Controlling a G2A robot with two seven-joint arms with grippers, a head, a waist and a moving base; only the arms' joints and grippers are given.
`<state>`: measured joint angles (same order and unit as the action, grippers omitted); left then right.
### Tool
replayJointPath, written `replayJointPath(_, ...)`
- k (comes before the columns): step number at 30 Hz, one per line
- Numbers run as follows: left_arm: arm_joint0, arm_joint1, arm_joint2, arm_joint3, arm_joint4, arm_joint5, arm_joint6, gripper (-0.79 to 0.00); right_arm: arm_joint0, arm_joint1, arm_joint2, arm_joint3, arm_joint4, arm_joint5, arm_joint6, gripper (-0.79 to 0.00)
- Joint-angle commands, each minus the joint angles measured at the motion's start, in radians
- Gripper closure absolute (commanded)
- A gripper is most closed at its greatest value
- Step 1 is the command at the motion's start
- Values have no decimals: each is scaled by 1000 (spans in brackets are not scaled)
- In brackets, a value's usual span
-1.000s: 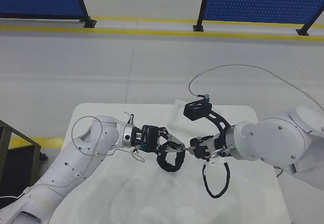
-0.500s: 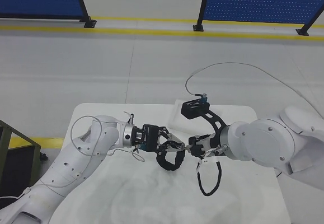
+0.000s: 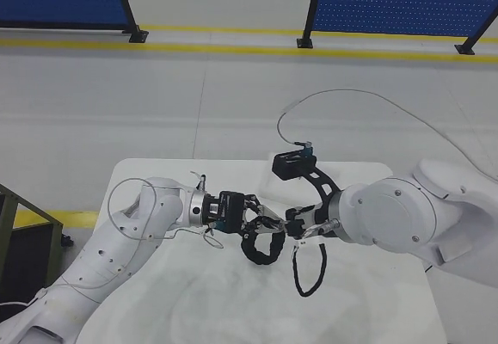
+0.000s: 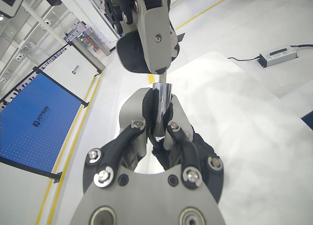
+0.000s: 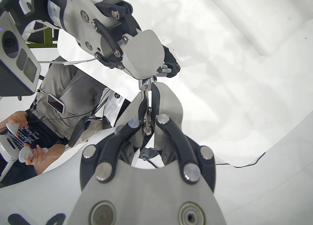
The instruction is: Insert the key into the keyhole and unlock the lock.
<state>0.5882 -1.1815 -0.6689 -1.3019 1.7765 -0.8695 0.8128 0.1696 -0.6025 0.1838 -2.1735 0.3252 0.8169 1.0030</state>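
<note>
The left gripper (image 4: 157,101) is held above the middle of the white table (image 3: 369,297), its two fingers closed narrowly on the lock (image 4: 162,97), a chrome cylinder clamped across its length with one end projecting past the fingertips. A thick black cable loop (image 3: 261,250) hangs from the lock body, just below the left gripper, and its lowest part hangs clear of the table surface. The right gripper (image 5: 150,98) faces the left gripper tip to tip, the two almost touching. Its fingers are pinched together on the key (image 4: 162,78), gripping the head so that the ring lies between the finger pads and only a short length of blade projects. That blade lines up with the cylinder and meets its exposed end face. From the left wrist view it appears to have entered the cylinder, but how deep it sits cannot be told. A thin black cord loop (image 3: 296,277) hangs down by the right gripper's wrist, just beside the cable loop and apart from it. A white foam block (image 5: 256,10) with a shallow rectangular recess lies on the far side of the table, well apart from both grippers.
</note>
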Motion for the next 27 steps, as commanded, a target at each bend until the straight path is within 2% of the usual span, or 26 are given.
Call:
replayJointPath(1,1,0,-1,-1,-2,-1,0,0,13,-6,-12,4,11,4,-4,0)
replayJointPath(5,2,-1,-1,0,-3,-2,-2,0,18,-21,-14,18,25,7,-7,0)
replayJointPath(6,3,-1,-1,2,-4,-2,-2,0,18,-24,-14,21,27,8,-7,-135)
replayJointPath(7,3,-1,-1,4,-6,-3,-2,0,18,-28,-14,24,30,6,-6,-413)
replayJointPath(8,3,-1,-2,8,-8,-3,-2,0,19,-31,-14,27,31,6,-6,-754)
replayJointPath(9,3,-2,-2,12,-11,-4,-1,0,21,-34,-14,31,33,7,-7,-785)
replayJointPath(14,5,-2,-8,39,-30,-10,-2,0,19,-37,2,43,39,-17,0,-785)
replayJointPath(18,9,-2,-21,70,-56,-14,-8,0,0,-20,17,45,17,-88,3,-785)
replayJointPath(20,12,0,-30,82,-70,-19,-15,0,-8,-7,18,42,-22,-147,24,-785)
replayJointPath(24,20,5,-52,102,-102,-36,-27,0,-33,22,20,36,-104,-339,77,-785)
replayJointPath(27,28,9,-69,113,-126,-55,-36,0,-57,47,19,31,-196,-446,91,-785)
